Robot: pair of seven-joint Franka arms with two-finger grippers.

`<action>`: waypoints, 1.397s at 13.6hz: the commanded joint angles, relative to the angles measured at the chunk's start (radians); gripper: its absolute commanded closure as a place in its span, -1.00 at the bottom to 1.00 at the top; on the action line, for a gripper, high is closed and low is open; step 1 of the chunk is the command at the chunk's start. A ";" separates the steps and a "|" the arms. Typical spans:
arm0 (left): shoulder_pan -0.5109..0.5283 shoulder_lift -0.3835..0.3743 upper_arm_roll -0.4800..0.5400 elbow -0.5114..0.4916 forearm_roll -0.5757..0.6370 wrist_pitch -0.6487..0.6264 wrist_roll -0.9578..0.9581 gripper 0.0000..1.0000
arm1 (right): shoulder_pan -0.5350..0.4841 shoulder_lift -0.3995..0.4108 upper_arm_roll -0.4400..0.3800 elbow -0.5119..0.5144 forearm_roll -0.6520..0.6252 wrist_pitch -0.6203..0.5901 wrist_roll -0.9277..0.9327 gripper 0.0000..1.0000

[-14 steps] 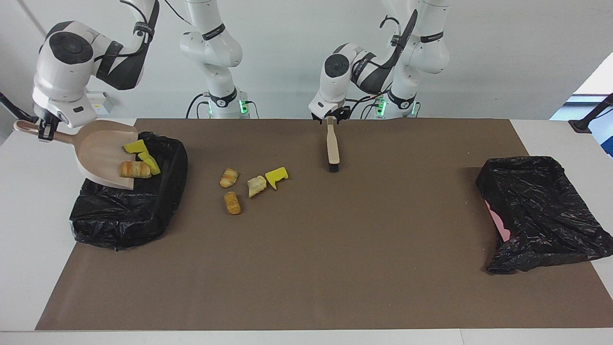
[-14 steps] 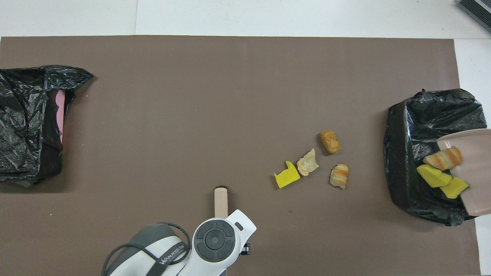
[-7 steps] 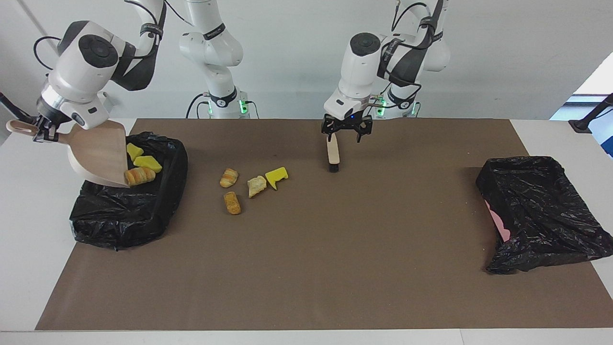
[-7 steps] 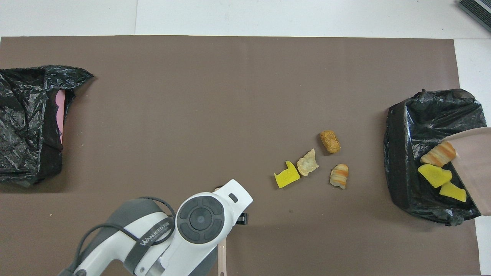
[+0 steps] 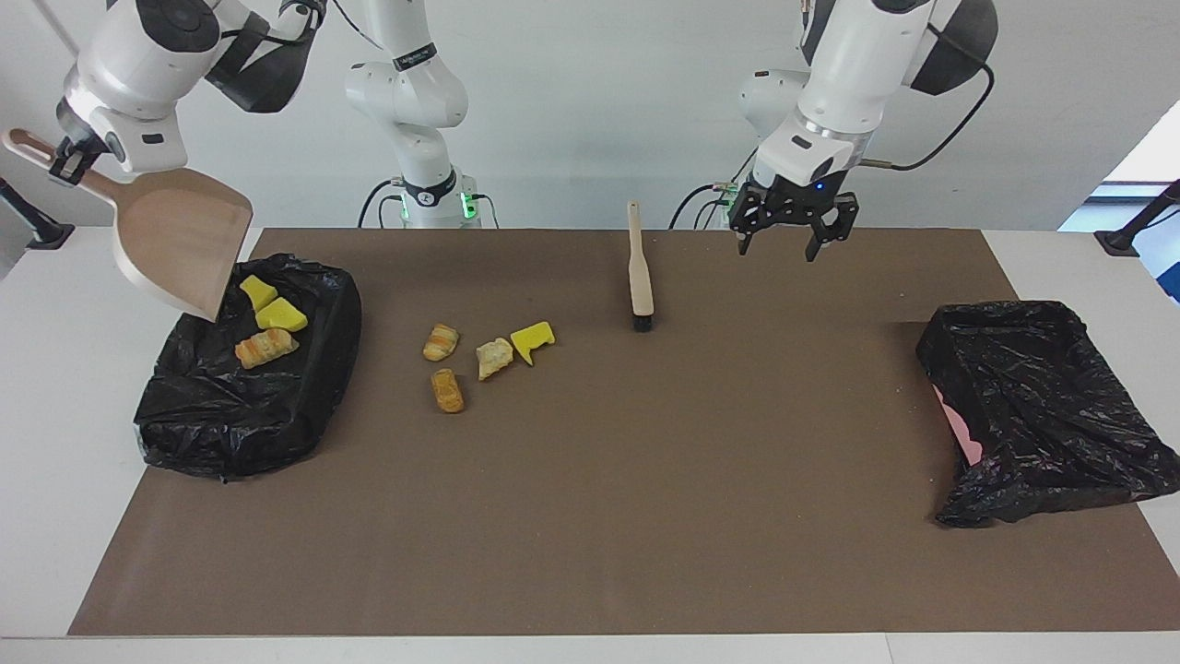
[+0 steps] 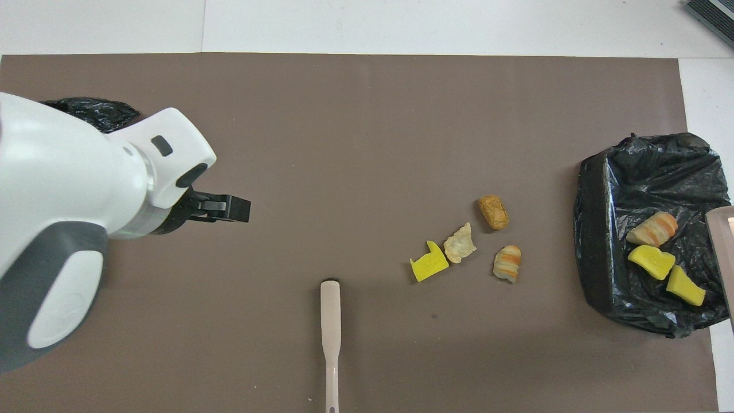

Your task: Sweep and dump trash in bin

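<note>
Three small chunks of trash, two yellow sponge bits [image 5: 272, 306] and one golden-brown bread-like piece [image 5: 265, 348], lie inside the black plastic-lined bin [image 5: 244, 410] at the right arm's end of the table. Four more chunks sit on the brown mat [image 5: 608, 516] beside that bin, toward the middle of the table: a striped bread-like piece [image 5: 441, 341], a darker brown one [image 5: 447, 390] farther from the robots, a pale crusty piece [image 5: 494, 358], and a notched yellow sponge bit [image 5: 533, 340] just beside it.

Tilted steeply over the bin's nearer edge hangs the beige plastic dustpan [image 5: 180, 249], its mouth pointing down at the liner and nothing left in it. The right gripper [image 5: 66, 159] is clamped on the dustpan's handle, up in the air over the table's end.

The beige-handled brush with black bristles [image 5: 639, 270] lies flat on the mat near the robots, about mid-table, with nothing touching it. The left gripper [image 5: 782, 242] hangs over the mat beside the brush, toward the left arm's end, its fingers spread wide and holding nothing.

A second black plastic-lined bin [image 5: 1032, 406], a bit of pink showing at its side, stands at the left arm's end.
</note>
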 commanded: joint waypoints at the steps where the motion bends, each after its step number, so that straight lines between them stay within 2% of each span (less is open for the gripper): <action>1: 0.059 0.014 -0.005 0.121 0.018 -0.131 0.042 -1.00 | -0.005 -0.034 0.051 -0.014 0.109 -0.096 0.196 1.00; 5: 0.117 0.020 -0.004 0.178 0.015 -0.244 0.124 -1.00 | -0.005 -0.048 0.164 -0.016 0.405 -0.147 0.541 1.00; 7: 0.163 0.028 0.004 0.216 0.012 -0.285 0.193 -1.00 | -0.005 -0.046 0.261 0.001 0.569 -0.190 0.813 1.00; 9: 0.180 0.026 0.010 0.223 0.016 -0.319 0.246 -1.00 | 0.007 -0.026 0.354 0.006 0.680 -0.181 1.070 1.00; 10: 0.192 0.026 0.016 0.224 0.015 -0.325 0.252 -1.00 | 0.027 -0.005 0.367 0.016 0.750 -0.163 1.201 1.00; 11: 0.199 0.026 0.016 0.233 0.015 -0.337 0.252 -1.00 | 0.070 0.030 0.372 0.036 0.790 -0.149 1.325 1.00; 13: 0.203 0.044 0.028 0.293 0.013 -0.399 0.263 -1.00 | 0.182 0.151 0.372 0.100 0.800 -0.112 1.613 1.00; 15: 0.232 0.052 0.029 0.304 0.013 -0.411 0.318 -1.00 | 0.256 0.258 0.372 0.157 0.800 -0.055 1.827 1.00; 16: 0.232 0.046 0.030 0.301 0.015 -0.411 0.322 -1.00 | 0.308 0.318 0.370 0.168 0.794 0.000 1.919 1.00; 19: 0.232 0.014 0.033 0.292 0.016 -0.400 0.323 -1.00 | 0.362 0.481 0.372 0.274 0.789 0.112 2.082 1.00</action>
